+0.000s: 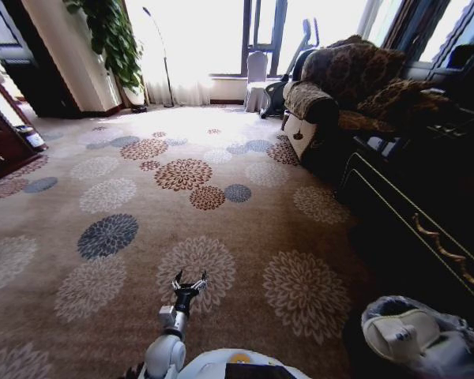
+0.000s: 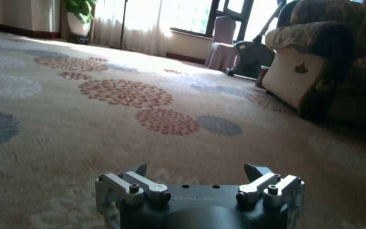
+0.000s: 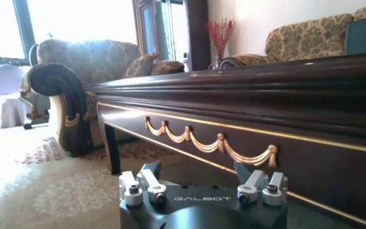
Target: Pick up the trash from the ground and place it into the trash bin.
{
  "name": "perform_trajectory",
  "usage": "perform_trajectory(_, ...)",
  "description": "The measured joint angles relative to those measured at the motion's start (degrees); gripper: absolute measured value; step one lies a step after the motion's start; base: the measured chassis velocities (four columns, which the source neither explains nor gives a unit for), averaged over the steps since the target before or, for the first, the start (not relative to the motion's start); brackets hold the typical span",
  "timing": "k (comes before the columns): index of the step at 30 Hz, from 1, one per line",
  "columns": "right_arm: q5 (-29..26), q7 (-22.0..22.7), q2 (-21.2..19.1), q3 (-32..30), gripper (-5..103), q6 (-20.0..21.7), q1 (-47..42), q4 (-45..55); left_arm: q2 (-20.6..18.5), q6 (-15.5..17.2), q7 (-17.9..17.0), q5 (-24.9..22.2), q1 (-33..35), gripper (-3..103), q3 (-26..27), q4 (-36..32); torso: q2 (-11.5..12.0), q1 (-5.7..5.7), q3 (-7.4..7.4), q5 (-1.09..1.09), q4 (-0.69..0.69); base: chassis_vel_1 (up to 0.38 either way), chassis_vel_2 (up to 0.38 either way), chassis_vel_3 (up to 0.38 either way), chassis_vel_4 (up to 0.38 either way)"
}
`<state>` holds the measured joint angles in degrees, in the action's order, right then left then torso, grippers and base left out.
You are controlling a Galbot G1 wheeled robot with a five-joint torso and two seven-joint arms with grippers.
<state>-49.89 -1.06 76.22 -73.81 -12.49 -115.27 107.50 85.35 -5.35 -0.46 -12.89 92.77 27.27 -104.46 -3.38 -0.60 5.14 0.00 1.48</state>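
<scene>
left end effector (image 1: 189, 280) spread, empty over the patterned floral carpet (image 1: 126, 197); right end effector (image 3: 198, 172) spread beside the dark gilt-trimmed wooden desk (image 3: 247, 119) — you risk clipping it.

We see a flower-patterned carpet (image 1: 182, 197) running toward bright curtained windows (image 1: 213, 35), a patterned sofa (image 1: 344, 83) and dark gilt-trimmed table (image 3: 247, 114) at right, a leafy plant (image 1: 110, 35) far left.

Readable text: "GALBOT", white letters on the dark body of the right end effector (image 3: 199, 172); the same word, faint, on the left end effector (image 2: 199, 172).
</scene>
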Motion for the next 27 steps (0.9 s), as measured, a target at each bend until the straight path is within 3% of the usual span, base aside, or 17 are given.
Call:
perform_trajectory(1, 0.0, 0.0, 0.0, 0.0, 77, 0.0, 0.0, 0.0, 0.0, 0.0, 0.0, 0.0, 0.0, 100, 0.0, 0.0, 0.0, 0.0, 0.0, 0.0, 0.0, 0.0, 0.0, 0.0, 0.0)
perform_trajectory(3, -2.0, 0.0, 0.0, -0.7, 63, 0.6, -0.3, 0.1, 0.0, 0.0, 0.0, 0.0, -0.1, 100, -0.1, 0.1, 0.0, 0.0, 0.0, 0.0, 0.0, 0.0, 0.0, 0.0, 0.0)
perform_trajectory(10, -5.0, 0.0, 0.1, -2.2, 57, 1.7, -1.3, 0.6, 0.0, -0.2, 0.0, 0.0, 0.0, 100, -0.3, 0.3, 0.0, 0.0, 0.0, 0.01, 0.0, 0.0, 0.0, 0.0, 0.0)
perform_trajectory(12, -5.2, 0.0, 0.1, -2.7, 49, 2.0, -1.6, 1.8, 0.0, -0.3, 0.0, 0.0, 0.0, 100, -0.3, 0.5, 0.0, 0.0, 0.0, -0.01, 0.01, 0.0, 0.0, 0.0, 0.0)
perform_trajectory(14, -6.6, 0.0, 0.0, -3.1, 58, 2.5, -1.8, 2.7, 0.0, -0.5, 0.0, 0.0, 0.0, 100, -0.4, 0.6, 0.0, 0.0, 0.0, 0.0, 0.0, 0.0, 0.0, 0.0, 0.0)
perform_trajectory(17, -8.7, 0.0, -0.2, -3.5, 63, 3.7, -2.1, 3.8, 0.0, -0.6, 0.0, 0.0, 0.1, 100, -0.5, 0.7, 0.0, 0.0, 0.0, -0.01, 0.0, 0.0, 0.0, 0.0, 0.0)
perform_trajectory(19, -10.0, 0.0, -0.4, -3.6, 74, 4.3, -2.2, 4.7, 0.0, -0.7, 0.0, 0.1, 0.1, 100, -0.5, 0.7, 0.0, 0.0, 0.0, 0.0, 0.0, 0.0, 0.0, 0.0, 0.0)
perform_trajectory(20, -10.0, 0.0, -0.4, -3.6, 74, 4.3, -2.2, 4.7, 0.0, -0.7, 0.0, 0.1, 0.1, 100, -0.5, 0.7, 0.0, 0.0, 0.0, 0.0, 0.0, 0.0, 0.0, 0.0, 0.0)
perform_trajectory(22, -11.1, 0.0, -0.9, -4.4, 85, 5.0, -2.0, 4.9, 0.0, -0.8, 0.0, 0.1, 0.1, 100, -0.5, 0.7, 0.0, 0.0, 0.0, 0.0, 0.01, 0.0, 0.0, 0.0, 0.0)
perform_trajectory(27, -15.7, 0.0, -2.1, -5.6, 99, 5.7, -1.7, 5.8, 0.0, -0.8, 0.0, 0.1, 0.0, 100, -0.5, 0.8, 0.0, 0.0, 0.0, 0.01, 0.0, 0.0, 0.0, 0.0, 0.0)
